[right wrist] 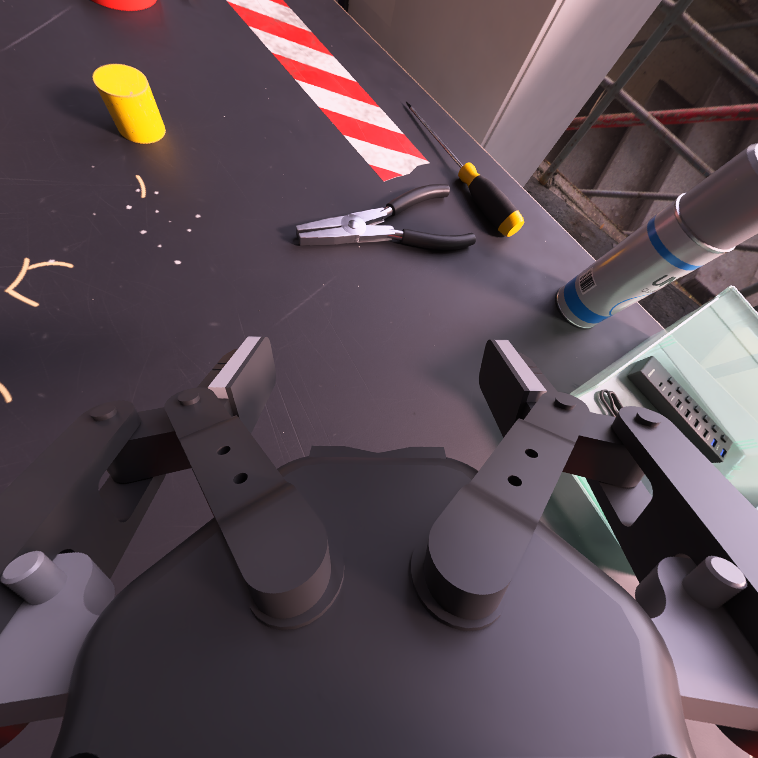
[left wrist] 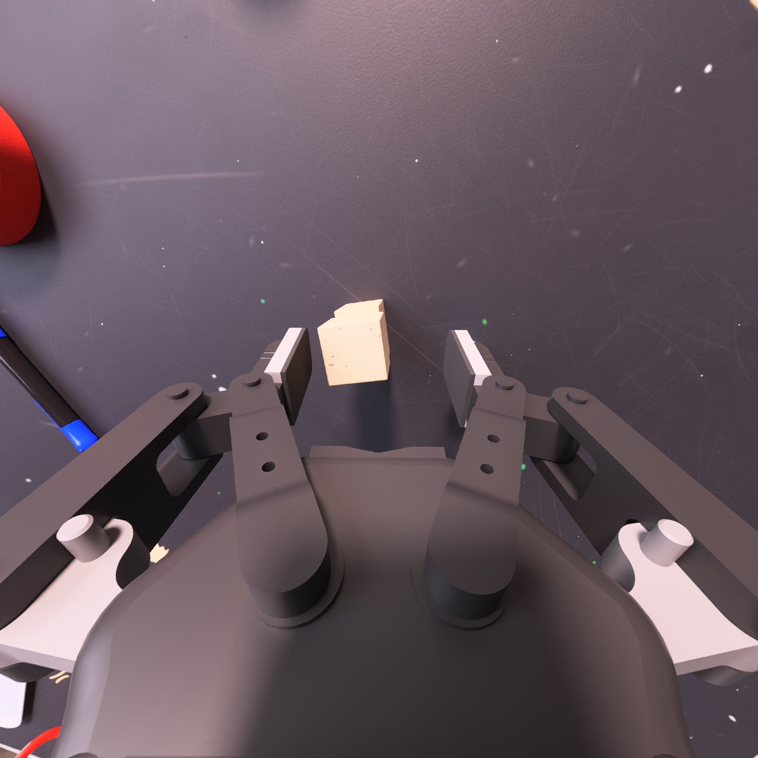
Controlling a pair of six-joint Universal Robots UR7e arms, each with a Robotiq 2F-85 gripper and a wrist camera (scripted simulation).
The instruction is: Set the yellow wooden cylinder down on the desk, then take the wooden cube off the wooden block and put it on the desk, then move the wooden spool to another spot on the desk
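Left gripper [left wrist: 377,361]: its jaws stood wide apart and held nothing, hanging above the dark desk [left wrist: 533,205].
Wooden cube [left wrist: 353,353]: a pale cube sat between the two fingers, nearer the finger on the view's left than the one on its right, touching neither.
Wooden block [left wrist: 361,307]: only a pale sliver showed just beyond the cube's far edge; the cube appeared to sit on it, though the contact itself was hidden.
Left-view surroundings: a red round object [left wrist: 16,180] lay at the left edge, well apart from the cube, and a dark tool with blue ends [left wrist: 49,402] lay at the lower left.
Right gripper [right wrist: 375,377]: its jaws were spread wide and empty over a bare patch of the desk.
Yellow wooden cylinder [right wrist: 130,104]: it stood on the desk, leaning slightly, far ahead and to the left of the right gripper, well apart from both fingers.
Tools ahead of the right gripper: pliers [right wrist: 381,225] lay on the desk beyond the fingers, with a screwdriver [right wrist: 480,188] with a black and yellow handle just beside them.
Striped tape [right wrist: 328,86]: a red and white band ran along the desk towards its far edge.
Wooden spool: I could not pick it out with any certainty in either view.
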